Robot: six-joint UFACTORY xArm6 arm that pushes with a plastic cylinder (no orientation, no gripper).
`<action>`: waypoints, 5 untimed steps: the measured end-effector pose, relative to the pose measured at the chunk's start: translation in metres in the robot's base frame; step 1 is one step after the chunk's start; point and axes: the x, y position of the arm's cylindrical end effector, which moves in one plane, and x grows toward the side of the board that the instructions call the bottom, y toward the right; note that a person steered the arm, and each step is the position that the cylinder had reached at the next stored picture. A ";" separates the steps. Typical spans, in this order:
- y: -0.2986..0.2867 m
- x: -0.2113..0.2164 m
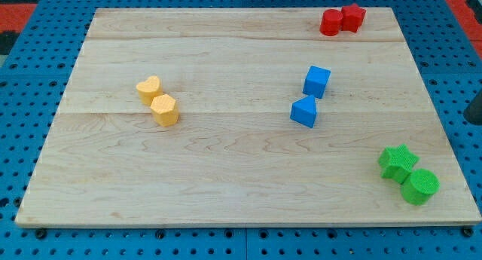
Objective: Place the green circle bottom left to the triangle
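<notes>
The green circle (419, 186) lies near the board's bottom right corner, touching a green star (397, 161) just up and left of it. The blue triangle (304, 111) lies right of the board's middle, with a blue cube (316, 81) just above it. The green circle is well down and to the right of the triangle. My tip does not show; only a dark part (474, 109) sits at the view's right edge, off the board.
A yellow heart (148, 88) and a yellow hexagon (164, 109) touch each other at the left of the middle. A red circle (330, 22) and a red star (352, 16) sit together at the top right. The wooden board (226, 177) lies on a blue pegboard.
</notes>
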 end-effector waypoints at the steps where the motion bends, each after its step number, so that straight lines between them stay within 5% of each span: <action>1: -0.002 0.050; 2: -0.026 0.095; 5: -0.127 0.096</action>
